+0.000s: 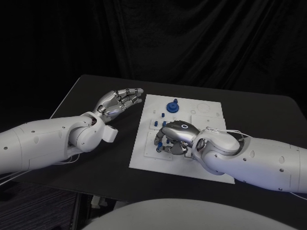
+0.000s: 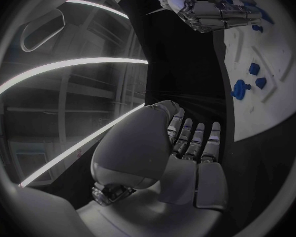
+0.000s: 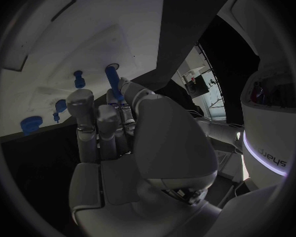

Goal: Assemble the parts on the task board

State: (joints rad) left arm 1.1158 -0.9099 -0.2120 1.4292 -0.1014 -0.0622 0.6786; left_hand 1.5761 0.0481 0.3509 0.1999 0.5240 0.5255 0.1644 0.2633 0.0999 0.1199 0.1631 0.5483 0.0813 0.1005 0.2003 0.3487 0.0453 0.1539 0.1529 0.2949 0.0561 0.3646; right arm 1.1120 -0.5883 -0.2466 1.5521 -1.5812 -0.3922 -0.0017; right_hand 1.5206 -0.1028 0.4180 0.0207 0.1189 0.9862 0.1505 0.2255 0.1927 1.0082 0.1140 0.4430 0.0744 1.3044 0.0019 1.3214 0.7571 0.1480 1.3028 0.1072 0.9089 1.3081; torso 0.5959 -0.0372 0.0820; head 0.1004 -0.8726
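Note:
The white task board [image 1: 203,120] lies mid-table with a large blue knob [image 1: 173,106] standing near its far side and small blue parts [image 1: 157,125] along its left part. My right hand [image 1: 173,137] hovers low over the board's near left area, fingers curled. In the right wrist view it pinches a thin blue pin [image 3: 114,81] between thumb and fingers, over the board [image 3: 108,31]; other blue parts [image 3: 79,79] stand beyond. My left hand [image 1: 119,101] hovers beside the board's left edge, fingers straight and apart, holding nothing [image 2: 190,142].
The black table [image 1: 91,91] spreads left of the board under my left arm. The left wrist view shows the board [image 2: 279,108] with blue parts [image 2: 242,88] and my right hand [image 2: 214,8] over it.

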